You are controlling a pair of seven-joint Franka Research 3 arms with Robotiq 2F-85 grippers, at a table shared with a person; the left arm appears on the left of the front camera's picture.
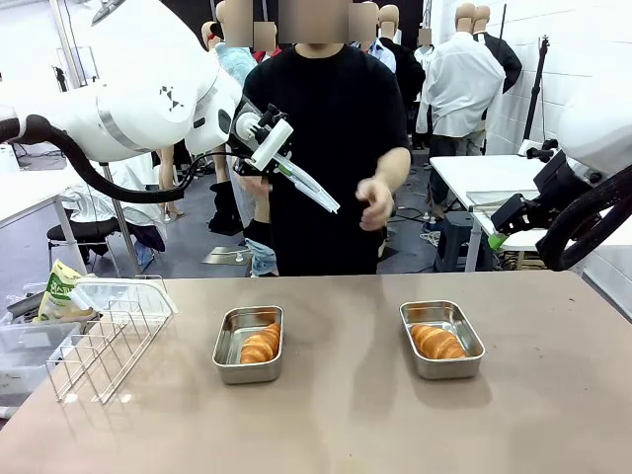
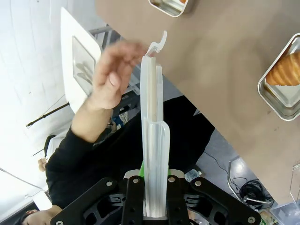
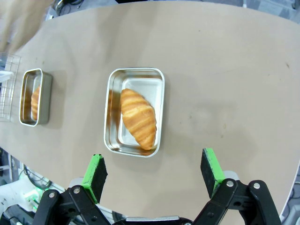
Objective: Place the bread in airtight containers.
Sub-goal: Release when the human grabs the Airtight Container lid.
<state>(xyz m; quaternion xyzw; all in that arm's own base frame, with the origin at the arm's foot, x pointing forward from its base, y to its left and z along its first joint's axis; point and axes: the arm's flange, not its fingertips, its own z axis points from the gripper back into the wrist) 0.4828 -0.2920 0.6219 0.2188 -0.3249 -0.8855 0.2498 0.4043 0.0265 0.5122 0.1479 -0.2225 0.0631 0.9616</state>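
Observation:
Two open steel airtight containers stand on the table, the left one (image 1: 247,374) and the right one (image 1: 446,371). Each holds one golden croissant of bread, left (image 1: 261,345) and right (image 1: 436,342). My left gripper (image 1: 265,141) is raised in front of the person, shut on a translucent lid (image 1: 308,188); in the left wrist view the lid (image 2: 153,136) stands edge-on between my left gripper's (image 2: 153,180) jaws. The person's hand (image 2: 112,75) hovers beside its far end. My right gripper (image 3: 153,171) is open above the right container (image 3: 149,86) and its bread (image 3: 138,117).
A wire rack (image 1: 104,341) lies tilted at the table's left edge, with a clear bin and a green bag behind it. The person stands at the far side, one hand (image 1: 375,202) held mid-air. The other container (image 3: 46,101) sits farther off in the right wrist view.

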